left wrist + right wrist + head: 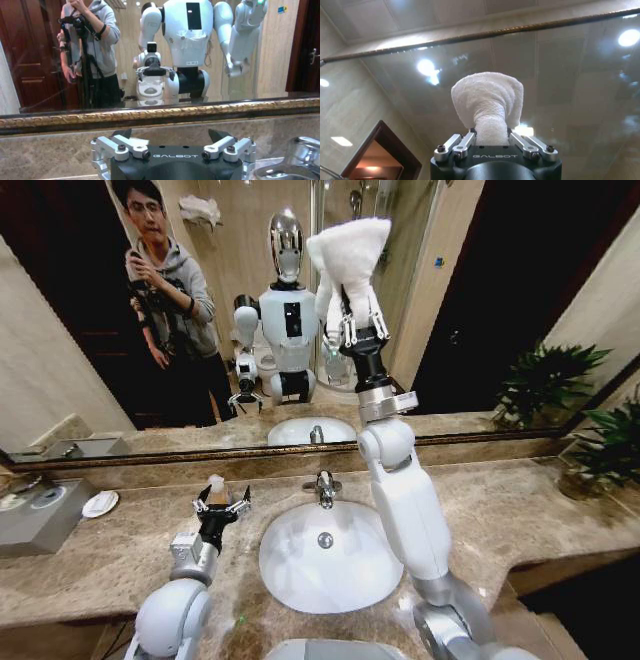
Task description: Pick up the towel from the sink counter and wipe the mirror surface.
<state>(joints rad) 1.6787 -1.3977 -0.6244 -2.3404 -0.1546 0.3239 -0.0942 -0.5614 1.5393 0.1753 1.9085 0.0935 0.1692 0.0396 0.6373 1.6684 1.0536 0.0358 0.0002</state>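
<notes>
Right gripper (362, 330) pinches the towel (350, 250) up against the mirror (480, 300) to wipe; left gripper (221, 505) idles spread below the mirror.

White fluffy towel (350, 250) bunched, raised against mirror surface (480, 300), above brown marble sink counter (520, 510).

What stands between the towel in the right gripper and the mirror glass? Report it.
Nothing visible does. The right gripper is shut on the towel, raised in front of the mirror surface above the faucet; the right wrist view shows towel against bare glass. The left gripper hangs open, low over the sink counter.
</notes>
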